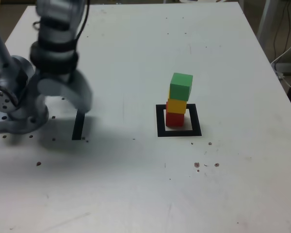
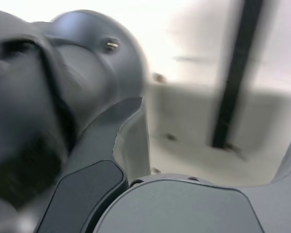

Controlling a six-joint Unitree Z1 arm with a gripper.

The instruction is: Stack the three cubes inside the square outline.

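Note:
The three cubes stand stacked in the exterior view: red cube (image 1: pixel 174 119) at the bottom, yellow cube (image 1: pixel 177 106) on it, green cube (image 1: pixel 181 86) on top and turned a little askew. The red one rests on the white centre of the square outline (image 1: pixel 179 132). My gripper (image 1: pixel 70 99) hangs blurred far off at the exterior view's left, over the table, open and holding nothing. The lower part of the wrist view is filled by its grey jaws, spread apart with only bare table between them.
A thin black strip (image 1: pixel 78 125) (image 2: pixel 233 87) lies on the white table just under the gripper. The arm's grey base (image 1: pixel 9 107) sits at the exterior view's left edge. Small dark specks (image 1: pixel 206 165) dot the tabletop. Cables (image 1: pixel 286 53) hang beyond the table's right edge.

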